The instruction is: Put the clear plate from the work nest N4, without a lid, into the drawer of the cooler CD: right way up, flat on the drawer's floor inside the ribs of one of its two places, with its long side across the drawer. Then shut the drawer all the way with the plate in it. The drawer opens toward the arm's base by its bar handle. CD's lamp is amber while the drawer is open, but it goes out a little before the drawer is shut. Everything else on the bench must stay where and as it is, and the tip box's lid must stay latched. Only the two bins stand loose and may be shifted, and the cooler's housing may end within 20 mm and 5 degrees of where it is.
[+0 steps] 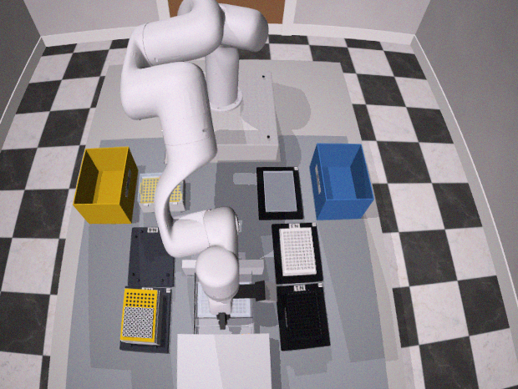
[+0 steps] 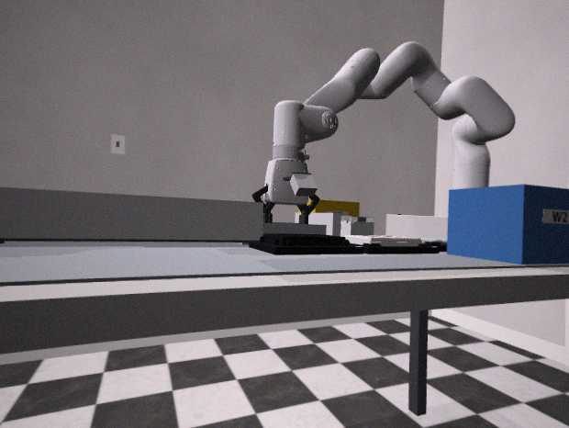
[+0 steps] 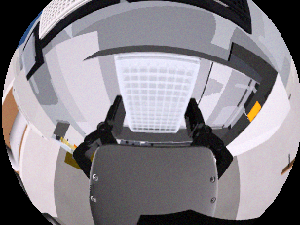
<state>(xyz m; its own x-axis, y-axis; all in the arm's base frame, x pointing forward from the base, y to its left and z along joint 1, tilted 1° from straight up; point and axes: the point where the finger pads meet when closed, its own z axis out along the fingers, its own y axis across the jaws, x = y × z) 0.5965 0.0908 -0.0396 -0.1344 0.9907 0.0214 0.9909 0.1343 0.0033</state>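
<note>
The gripper is clamped wide across the clear plate, one dark finger on each opposite edge, which keeps the plate level and right way up as the task asks. The plate sits low over the open drawer in front of the cooler, at the table's far end from the arm's base; whether it already rests on the drawer's floor or is a little above it cannot be told, since the wrist hides most of it from above. Gripping by the edges leaves the underside free to settle between the ribs. Room is tight: the black plate lies just right of the drawer, the yellow tip box just left, and the cooler's front is close ahead of the fingers. Straight up looks like the free way out. The blue bin and yellow bin stand well apart.
</note>
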